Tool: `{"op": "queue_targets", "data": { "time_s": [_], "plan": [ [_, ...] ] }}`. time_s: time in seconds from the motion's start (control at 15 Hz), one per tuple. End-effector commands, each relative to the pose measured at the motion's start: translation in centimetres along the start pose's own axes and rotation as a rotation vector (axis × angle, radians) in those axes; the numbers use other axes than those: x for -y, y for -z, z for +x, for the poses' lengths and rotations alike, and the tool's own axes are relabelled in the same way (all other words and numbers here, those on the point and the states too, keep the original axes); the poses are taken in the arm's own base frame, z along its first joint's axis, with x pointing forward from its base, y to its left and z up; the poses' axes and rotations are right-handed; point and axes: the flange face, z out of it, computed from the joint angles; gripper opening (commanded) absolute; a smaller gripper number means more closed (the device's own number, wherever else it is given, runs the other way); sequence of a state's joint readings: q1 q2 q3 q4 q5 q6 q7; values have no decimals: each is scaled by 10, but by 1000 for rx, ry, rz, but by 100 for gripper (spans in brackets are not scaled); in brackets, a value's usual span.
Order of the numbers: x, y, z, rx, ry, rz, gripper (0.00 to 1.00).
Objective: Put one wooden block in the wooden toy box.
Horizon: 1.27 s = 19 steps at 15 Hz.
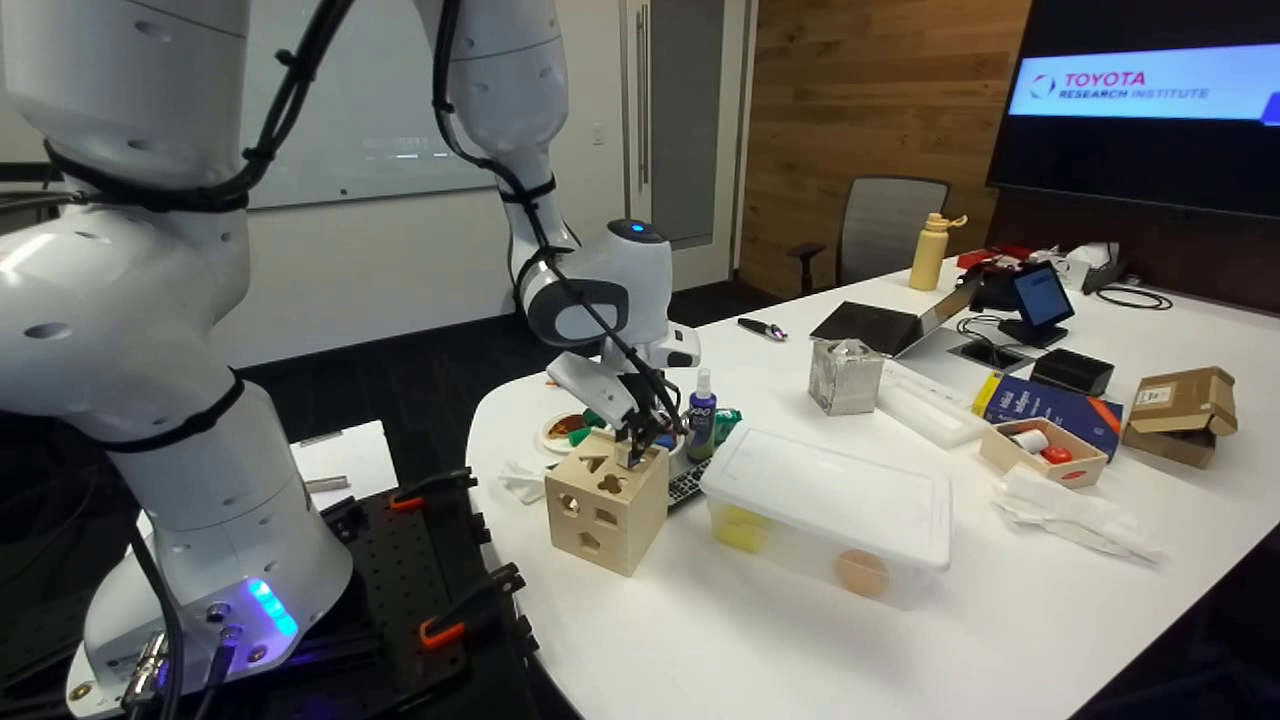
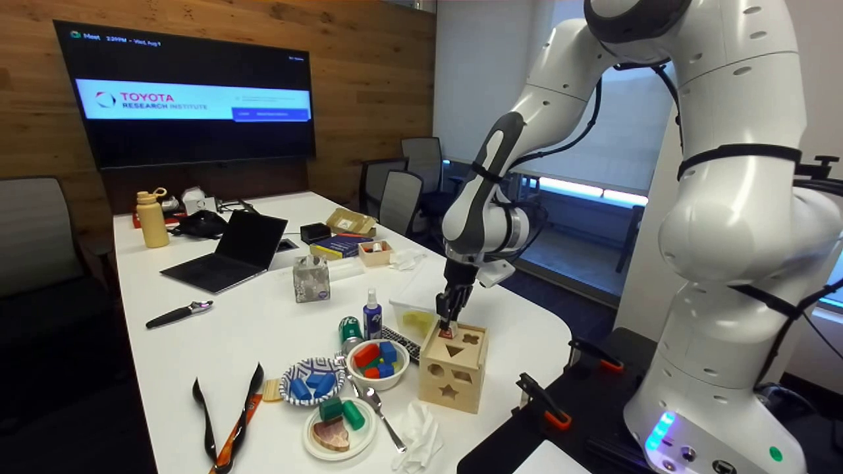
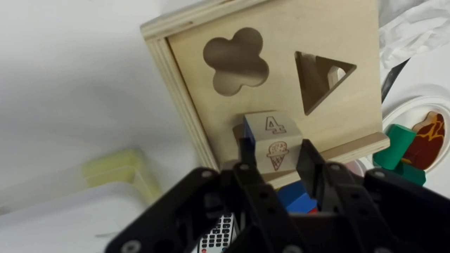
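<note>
wrist view: our fingers clamp the number-4 block by opposite sides, likely light and stiff, near the robot-side desk edge.

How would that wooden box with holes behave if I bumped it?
The wooden box would probably slide before toppling, given its cube shape. It's likely stiff, since it looks wooden, and perhaps light for its size: the triangular hole shows hollow space inside.

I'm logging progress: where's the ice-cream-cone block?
In the wrist view, the block is right of centre, in the gripper, at the top of the wooden toy box, below its clover hole and triangle hole.
</note>
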State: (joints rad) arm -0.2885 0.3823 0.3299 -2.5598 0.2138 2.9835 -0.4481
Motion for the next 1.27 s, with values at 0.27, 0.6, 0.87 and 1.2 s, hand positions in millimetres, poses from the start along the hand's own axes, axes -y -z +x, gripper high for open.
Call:
{"op": "queue_targets", "data": {
  "time_s": [0.27,0.6,0.87,1.2],
  "plan": [
    [-2,-15,17,11,80,10,10],
    [-1,-8,15,1,104,-2,68],
    [6,15,17,29,100,-32,98],
    [33,59,34,36,76,-52,100]
  ]
}}
